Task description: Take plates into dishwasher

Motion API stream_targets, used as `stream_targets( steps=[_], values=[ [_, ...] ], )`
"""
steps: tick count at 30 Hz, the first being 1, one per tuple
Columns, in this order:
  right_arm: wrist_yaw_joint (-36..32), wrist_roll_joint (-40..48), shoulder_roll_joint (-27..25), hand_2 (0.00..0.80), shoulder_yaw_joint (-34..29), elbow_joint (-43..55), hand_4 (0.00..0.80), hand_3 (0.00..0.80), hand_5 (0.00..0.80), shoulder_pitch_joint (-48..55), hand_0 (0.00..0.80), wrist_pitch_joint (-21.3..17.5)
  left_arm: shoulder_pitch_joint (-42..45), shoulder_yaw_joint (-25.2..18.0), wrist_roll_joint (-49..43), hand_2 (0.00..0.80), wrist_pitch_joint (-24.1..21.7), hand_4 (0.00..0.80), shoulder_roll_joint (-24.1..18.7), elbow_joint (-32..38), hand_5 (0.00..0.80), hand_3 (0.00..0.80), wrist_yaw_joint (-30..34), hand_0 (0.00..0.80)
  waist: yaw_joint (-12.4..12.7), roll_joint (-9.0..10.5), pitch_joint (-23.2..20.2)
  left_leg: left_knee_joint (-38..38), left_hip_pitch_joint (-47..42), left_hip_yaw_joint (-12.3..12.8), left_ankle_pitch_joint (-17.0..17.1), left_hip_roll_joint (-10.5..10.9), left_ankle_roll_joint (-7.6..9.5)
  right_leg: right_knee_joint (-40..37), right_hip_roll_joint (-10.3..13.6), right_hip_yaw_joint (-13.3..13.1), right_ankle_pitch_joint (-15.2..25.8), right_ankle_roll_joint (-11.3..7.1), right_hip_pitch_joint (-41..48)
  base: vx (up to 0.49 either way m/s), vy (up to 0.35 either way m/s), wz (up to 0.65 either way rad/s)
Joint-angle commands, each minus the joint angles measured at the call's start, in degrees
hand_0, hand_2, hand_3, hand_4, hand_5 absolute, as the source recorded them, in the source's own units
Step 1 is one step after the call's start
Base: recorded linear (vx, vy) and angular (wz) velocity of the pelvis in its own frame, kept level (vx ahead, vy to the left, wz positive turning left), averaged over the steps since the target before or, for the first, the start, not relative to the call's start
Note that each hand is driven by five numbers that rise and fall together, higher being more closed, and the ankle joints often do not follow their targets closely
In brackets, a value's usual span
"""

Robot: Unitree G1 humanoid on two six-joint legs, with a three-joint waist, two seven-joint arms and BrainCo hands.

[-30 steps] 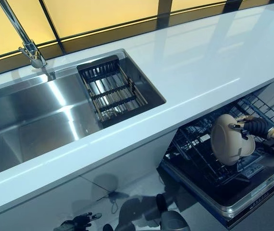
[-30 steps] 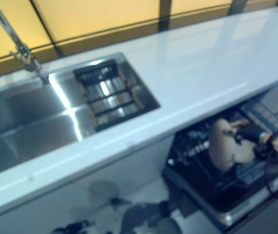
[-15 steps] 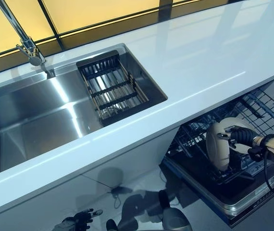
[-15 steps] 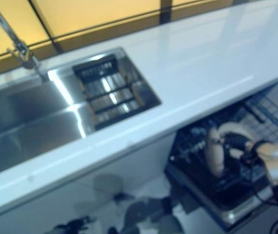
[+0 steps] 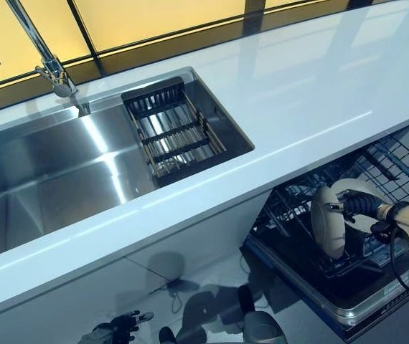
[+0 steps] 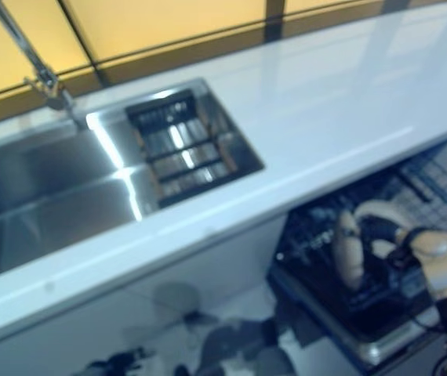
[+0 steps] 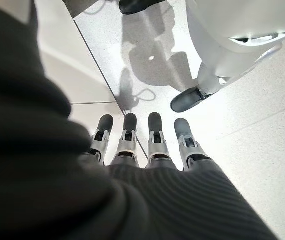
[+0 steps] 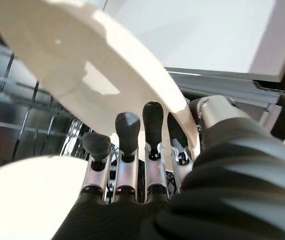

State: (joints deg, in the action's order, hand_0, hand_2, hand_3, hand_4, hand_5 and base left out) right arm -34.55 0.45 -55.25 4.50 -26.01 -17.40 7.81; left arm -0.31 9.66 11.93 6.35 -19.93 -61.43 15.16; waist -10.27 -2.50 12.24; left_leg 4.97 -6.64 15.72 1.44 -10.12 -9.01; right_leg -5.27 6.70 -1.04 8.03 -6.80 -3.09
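A cream plate (image 5: 326, 222) stands on edge over the dishwasher's lower rack (image 5: 290, 204), under the worktop at the right. My right hand (image 5: 363, 206) is shut on its rim. In the right wrist view the plate (image 8: 82, 65) is pinched between the thumb and the fingers (image 8: 128, 150). A second cream surface (image 8: 22, 200) shows close beside the fingers; I cannot tell whether it rests in the rack. My left hand (image 7: 137, 145) hangs low above the floor with straight fingers, holding nothing.
The dishwasher's door (image 5: 362, 304) lies open and juts out at floor level. Above it runs the white worktop (image 5: 319, 86). A steel sink (image 5: 61, 172) with a black drainer basket (image 5: 176, 129) and a tap (image 5: 54, 68) is at the left.
The plate has turned slightly more edge-on and has gone lower and further into the rack with my right hand. The view has shifted slightly.
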Motion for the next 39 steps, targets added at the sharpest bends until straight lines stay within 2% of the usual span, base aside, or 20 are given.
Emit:
stream_targets(
  steps=[1,5,10,14,21,35,39],
  values=[
    [2.0,-9.9,-2.8,0.8,5.1,-6.6,0.8,0.8,0.8,-0.9,0.8,-2.2,-2.1,-0.7,-1.7,0.0,0.0,0.0,-3.2,-0.5,0.0,0.0,0.2,0.0,1.3,3.75,-0.3,0.0,-2.4,-3.6,-1.4,-0.5,1.66,0.3,4.7,1.1,0.4,-4.45,0.4,-0.031,-0.035,0.0],
    [3.8,-17.0,-5.4,0.8,6.5,-6.7,0.8,0.8,0.8,-0.7,0.8,-4.3,-1.9,-0.6,-2.2,0.0,-0.3,0.0,-3.3,-0.4,0.0,0.0,0.2,0.0,1.4,4.08,-0.3,0.0,-2.2,-3.5,-1.2,-0.7,1.6,0.3,4.5,1.1,0.4,-4.54,0.4,-0.017,-0.025,0.02],
    [5.5,-22.8,-7.9,0.8,7.2,-6.7,0.8,0.8,0.8,-1.2,0.8,-4.7,-2.0,-0.5,-2.5,0.0,-0.5,0.0,-3.4,-0.4,0.0,0.0,0.1,0.0,1.5,4.4,-0.3,0.0,-2.0,-3.6,-1.1,-0.8,1.55,0.3,4.4,1.1,0.4,-4.62,0.3,0.0,0.0,0.0],
    [6.5,-25.1,-9.7,0.8,7.6,-6.9,0.8,0.8,0.8,-1.1,0.8,-4.8,-2.1,-0.2,-2.4,0.0,-0.4,0.0,-3.5,-0.3,0.0,0.0,-0.3,0.0,1.6,4.68,-0.4,0.0,-1.7,-3.6,-1.1,-1.0,1.53,0.3,4.3,1.2,0.3,-4.7,0.2,0.0,0.0,0.0],
    [9.1,-29.1,-11.9,0.8,8.0,-6.9,0.8,0.8,0.8,-1.2,0.8,-8.3,-1.9,-0.3,-2.9,0.0,-0.5,0.0,-3.7,-0.4,0.0,0.0,-0.5,0.0,2.0,5.0,-0.5,0.0,-1.4,-3.9,-1.2,-1.1,1.59,0.3,4.1,1.2,0.2,-4.76,0.0,0.0,0.0,0.0],
    [10.9,-27.0,-4.8,0.8,9.0,-6.4,0.8,0.8,0.8,-1.0,0.8,-3.4,-2.4,-0.1,-2.9,0.0,0.4,0.0,-3.4,-0.1,0.0,0.0,-0.3,0.0,2.8,4.16,-0.3,0.0,-0.9,-4.7,-1.1,-0.9,1.8,0.3,4.5,1.9,0.1,-4.71,0.0,0.0,-0.006,0.03],
    [11.7,-26.1,-2.7,0.8,9.6,-8.0,0.8,0.8,0.8,-1.9,0.8,-3.5,-2.7,0.0,-2.8,0.0,0.7,0.0,-3.2,-0.2,0.0,0.0,-0.1,0.0,3.0,3.69,-0.1,0.0,-0.9,-4.8,-1.0,-0.8,1.8,0.3,4.6,2.0,0.1,-4.61,0.1,0.0,0.0,0.0]
  ],
)
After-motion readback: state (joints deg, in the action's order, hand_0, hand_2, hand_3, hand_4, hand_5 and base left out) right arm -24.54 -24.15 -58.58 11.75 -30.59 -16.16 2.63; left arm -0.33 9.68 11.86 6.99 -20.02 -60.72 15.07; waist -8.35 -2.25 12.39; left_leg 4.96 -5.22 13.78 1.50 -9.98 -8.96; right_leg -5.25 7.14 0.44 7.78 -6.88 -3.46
